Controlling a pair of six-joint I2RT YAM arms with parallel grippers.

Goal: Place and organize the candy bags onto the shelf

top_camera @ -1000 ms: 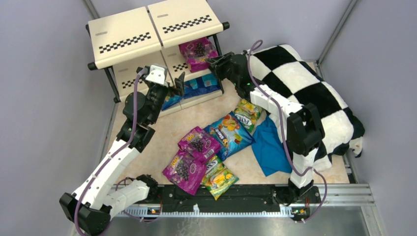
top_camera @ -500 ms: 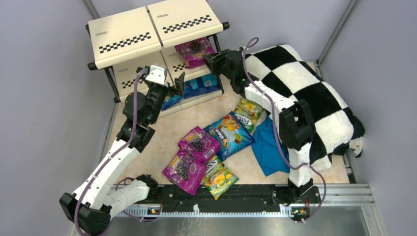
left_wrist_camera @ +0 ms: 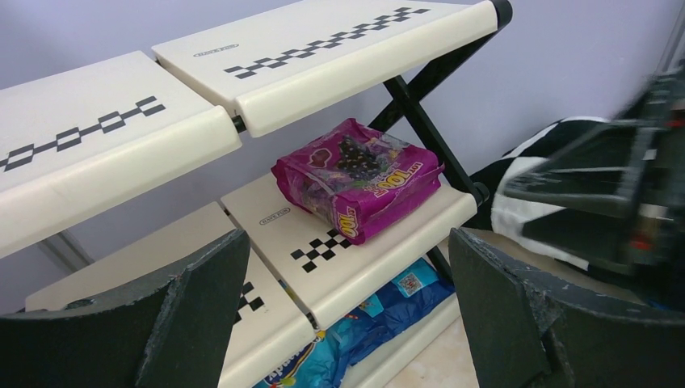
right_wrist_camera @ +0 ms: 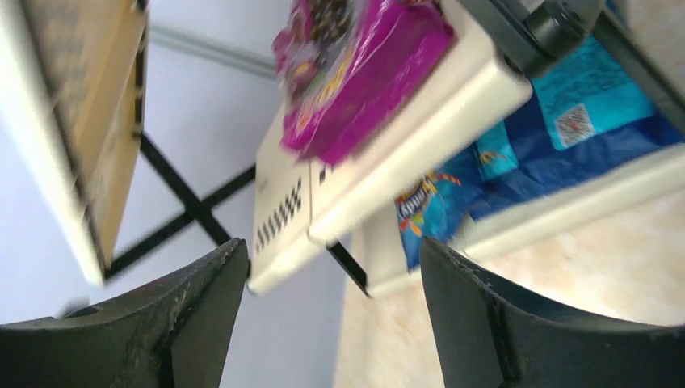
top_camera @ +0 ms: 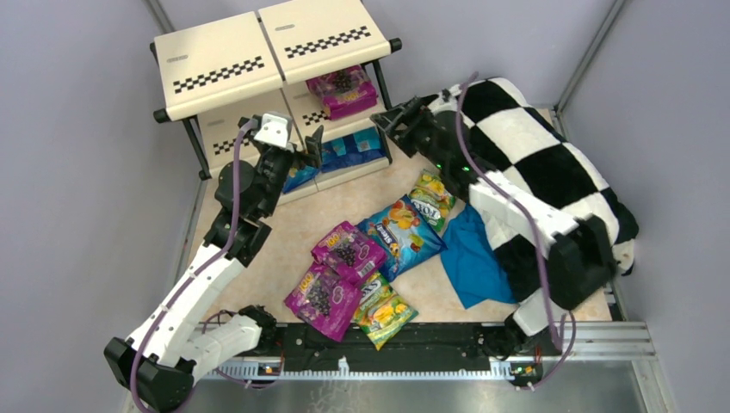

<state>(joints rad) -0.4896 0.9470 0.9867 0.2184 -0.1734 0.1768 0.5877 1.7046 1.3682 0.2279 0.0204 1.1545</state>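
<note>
Judging the step in hand as clearing the right tool (top_camera: 392, 114) from the three-tier cream-panelled shelf with checker strips and a black tube frame (top_camera: 225, 70), we are reading that tool as released: its two dark fingers are standing apart with nothing between them, just off the right end of the middle tier. The magenta-purple glossy grape candy bag (left_wrist_camera: 359, 178) is lying flat on that tier, and blue glossy candy bags (top_camera: 353, 146) are lying on the bottom tier beneath it. We are advising a straight pull-back along the tier's line, fingers kept wide so neither is catching the packet's slippery corner, and kept below the top panel's rounded lip and clear of the black crossed brace at that end. The left tool (left_wrist_camera: 347, 242) is hanging fully spread and empty before the lower tiers, so we are treating that space as occupied. Open room is lying on the pale worktop (top_camera: 327, 206) between the shelf and the five loose candy bags (top_camera: 349, 252); the black-and-white checkered pillow (top_camera: 551, 163) and plain blue cloth (top_camera: 473, 258) are crowding the right arm.
</note>
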